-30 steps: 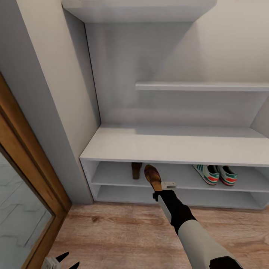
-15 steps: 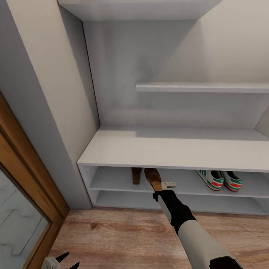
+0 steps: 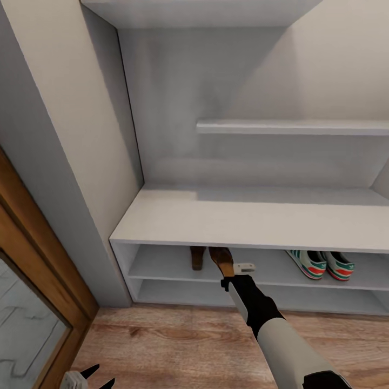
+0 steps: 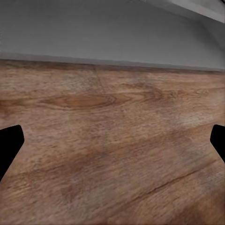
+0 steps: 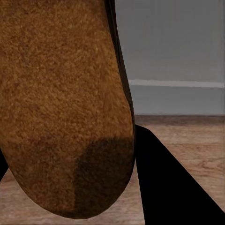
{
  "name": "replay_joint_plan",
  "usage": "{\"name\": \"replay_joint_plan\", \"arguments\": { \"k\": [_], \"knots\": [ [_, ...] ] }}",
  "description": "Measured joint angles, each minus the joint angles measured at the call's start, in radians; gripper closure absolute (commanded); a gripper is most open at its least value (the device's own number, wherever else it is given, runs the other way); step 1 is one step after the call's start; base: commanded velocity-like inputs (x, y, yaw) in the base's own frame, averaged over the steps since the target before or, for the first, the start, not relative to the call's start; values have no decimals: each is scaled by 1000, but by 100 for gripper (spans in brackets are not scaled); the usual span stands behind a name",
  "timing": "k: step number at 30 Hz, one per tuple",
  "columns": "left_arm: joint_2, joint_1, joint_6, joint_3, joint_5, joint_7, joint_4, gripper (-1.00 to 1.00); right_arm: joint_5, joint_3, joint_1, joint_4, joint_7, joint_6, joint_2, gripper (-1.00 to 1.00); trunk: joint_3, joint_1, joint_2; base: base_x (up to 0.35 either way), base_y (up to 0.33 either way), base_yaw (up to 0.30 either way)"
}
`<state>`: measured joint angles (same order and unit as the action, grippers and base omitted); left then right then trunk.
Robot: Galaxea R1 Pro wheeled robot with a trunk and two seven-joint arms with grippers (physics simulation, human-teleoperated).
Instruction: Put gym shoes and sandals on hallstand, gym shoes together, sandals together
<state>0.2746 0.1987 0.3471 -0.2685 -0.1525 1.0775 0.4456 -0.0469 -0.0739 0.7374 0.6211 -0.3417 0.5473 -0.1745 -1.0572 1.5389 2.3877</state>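
Since 1.0 s ago, right gripper (image 3: 229,272) is carrying its clamped sandal (image 3: 221,257) deeper under the hallstand (image 3: 254,219) bench, beside the shelved sandal (image 3: 198,257) for pairing; gym shoes (image 3: 320,263) are sitting together; left gripper (image 3: 98,377) is idling, jaws apart.

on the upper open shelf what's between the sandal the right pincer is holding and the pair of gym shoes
Head view: bare grey shelf lies between the held sandal and the gym shoes.

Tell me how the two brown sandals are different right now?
One sandal is gripped by the right gripper and pokes out past the upper open shelf's front edge; the other sandal rests alone, deeper in. The held one looks angled, the other straight. Both are brown and side by side.
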Motion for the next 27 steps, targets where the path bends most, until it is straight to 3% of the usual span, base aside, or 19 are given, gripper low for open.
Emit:
{"name": "replay_joint_plan", "arguments": {
  "k": [11,27],
  "knots": [
    [0,0,-2,2,1,0,-1,-100,-1,2,0,2,0,-1,0,100,-36,34,63,1,0,0],
    [0,0,0,-1,0,0,-3,-100,1,0,0,0,0,-1,0,100,-46,34,63,32,0,0]
  ]
}}
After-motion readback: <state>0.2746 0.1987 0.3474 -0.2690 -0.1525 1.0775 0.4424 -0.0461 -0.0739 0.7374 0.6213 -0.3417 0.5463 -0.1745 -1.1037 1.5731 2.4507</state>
